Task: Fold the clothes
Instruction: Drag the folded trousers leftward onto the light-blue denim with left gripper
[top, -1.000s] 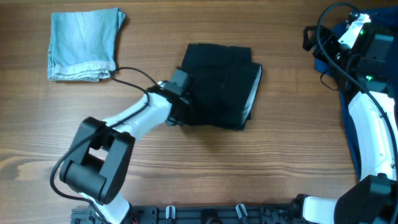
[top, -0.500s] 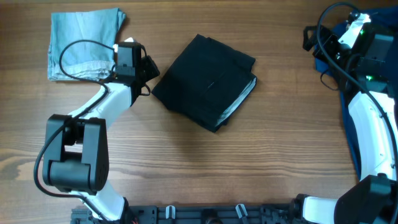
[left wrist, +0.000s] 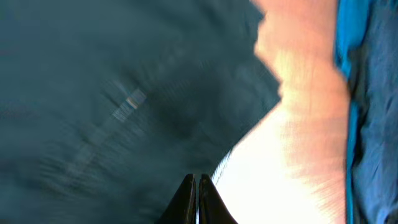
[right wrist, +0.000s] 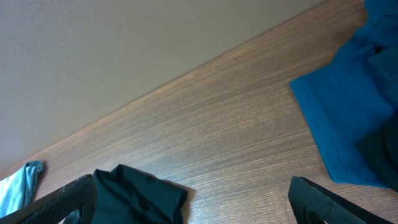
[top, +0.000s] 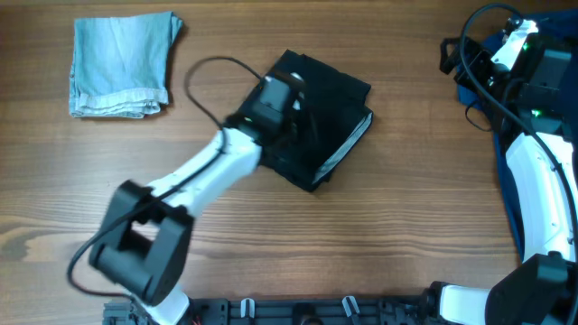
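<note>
The black shorts [top: 339,99] lie folded into a compact, tilted rectangle at the table's middle back, with the grey lining showing along the right edge. My left gripper [top: 291,97] is over the left part of the fold. In the left wrist view the jaws [left wrist: 198,186] are shut with nothing between them, just above the black fabric [left wrist: 93,93]; the view is blurred. My right gripper [right wrist: 193,199] is open and empty at the far right back, well away from the shorts [right wrist: 137,193].
A folded pale-blue denim piece [top: 122,63] lies at the back left. A heap of dark-blue and black cloth [right wrist: 348,124] sits by the right arm's base [top: 542,208] at the right edge. Bare wooden table [top: 361,244] lies in front of the shorts.
The left arm has swung from beside the denim piece to over the shorts. The shorts turned earlier, about a second ago, and have kept their tilt since. The right arm has not moved.
</note>
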